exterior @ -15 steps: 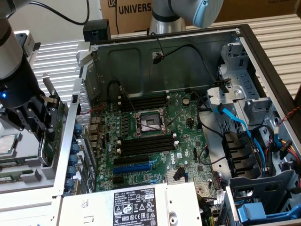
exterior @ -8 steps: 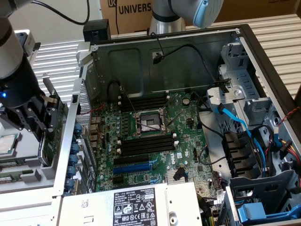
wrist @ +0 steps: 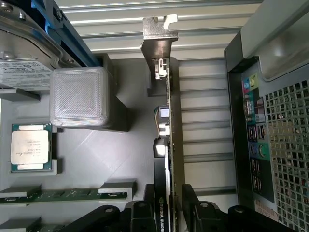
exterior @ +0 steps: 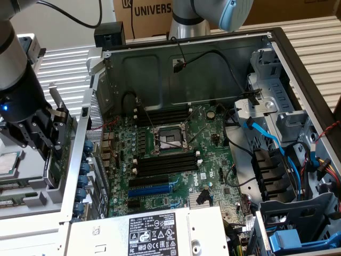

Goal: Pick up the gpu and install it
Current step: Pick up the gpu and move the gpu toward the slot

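Grey tray (wrist: 96, 159) holds the gpu (wrist: 174, 135) on edge, a processor (wrist: 31, 146), memory sticks (wrist: 63, 195)

The motherboard (exterior: 176, 154) lies in the open case (exterior: 160, 69), with the power supply (exterior: 154, 232) nearer the camera and the drive cage (exterior: 298, 160) at the exterior view's right; outside the case, at the exterior view's left, a tray (wrist: 111, 159) holds the gpu (wrist: 170, 140) standing on edge, with a processor (wrist: 31, 147) well apart from it and a memory stick (wrist: 63, 195) close beside it; the pincer (wrist: 168, 195) straddles the gpu, jaws apart.
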Robot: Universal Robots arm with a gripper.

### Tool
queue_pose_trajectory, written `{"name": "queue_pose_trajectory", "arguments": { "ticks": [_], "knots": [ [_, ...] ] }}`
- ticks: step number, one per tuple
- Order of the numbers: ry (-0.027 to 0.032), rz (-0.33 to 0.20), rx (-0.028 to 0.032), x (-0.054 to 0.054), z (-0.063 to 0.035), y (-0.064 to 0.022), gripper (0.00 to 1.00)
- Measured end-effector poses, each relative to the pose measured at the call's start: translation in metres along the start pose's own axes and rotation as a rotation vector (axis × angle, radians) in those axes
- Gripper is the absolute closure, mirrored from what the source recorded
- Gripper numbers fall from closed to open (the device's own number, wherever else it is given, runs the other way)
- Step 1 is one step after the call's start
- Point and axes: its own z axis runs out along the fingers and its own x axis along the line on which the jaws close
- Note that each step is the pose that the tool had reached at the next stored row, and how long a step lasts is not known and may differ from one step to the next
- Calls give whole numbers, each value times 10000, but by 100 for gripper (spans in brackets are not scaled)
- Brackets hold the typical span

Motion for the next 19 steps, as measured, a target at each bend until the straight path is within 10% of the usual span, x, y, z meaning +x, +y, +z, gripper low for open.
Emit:
{"name": "queue_pose_trajectory", "arguments": {
  "ticks": [19],
  "knots": [
    [55, 70, -36, -38, -1, -9, 73]
  ]
}}
